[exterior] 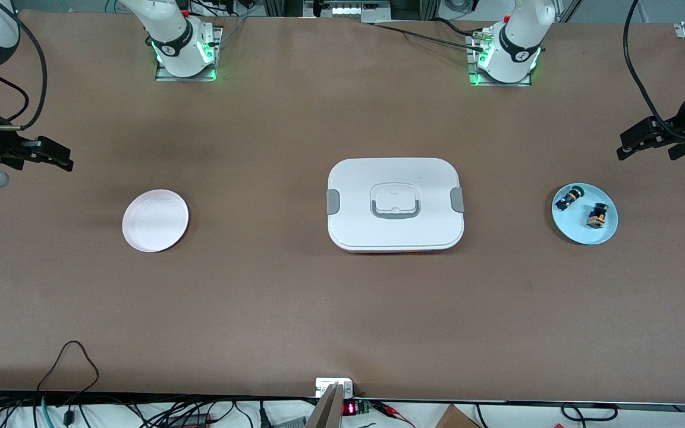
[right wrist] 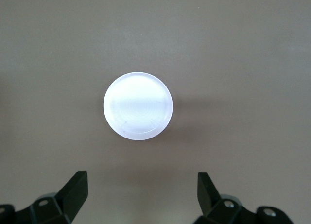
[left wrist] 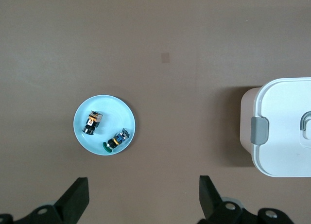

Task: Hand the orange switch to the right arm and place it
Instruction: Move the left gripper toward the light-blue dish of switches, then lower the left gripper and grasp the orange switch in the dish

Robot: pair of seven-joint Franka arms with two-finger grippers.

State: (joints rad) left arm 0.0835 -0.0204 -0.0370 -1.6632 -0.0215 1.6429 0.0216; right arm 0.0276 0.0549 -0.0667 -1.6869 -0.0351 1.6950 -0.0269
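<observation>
The orange switch [exterior: 597,215] lies on its side on a small light-blue plate [exterior: 580,229] toward the left arm's end of the table. It also shows in the left wrist view [left wrist: 92,123] on that plate [left wrist: 112,110]. My left gripper [exterior: 631,145] hangs open and empty over bare table beside the plate; its wide-apart fingers frame bare table in the left wrist view [left wrist: 143,197]. My right gripper [exterior: 60,156] hangs open and empty over the table at the right arm's end; in the right wrist view [right wrist: 141,192] it holds nothing.
A second small part with a green cap [exterior: 569,197] lies on the same blue plate [left wrist: 115,140]. A white lidded box [exterior: 395,205] sits mid-table. An empty white plate [exterior: 155,220] lies toward the right arm's end and shows in the right wrist view [right wrist: 138,105].
</observation>
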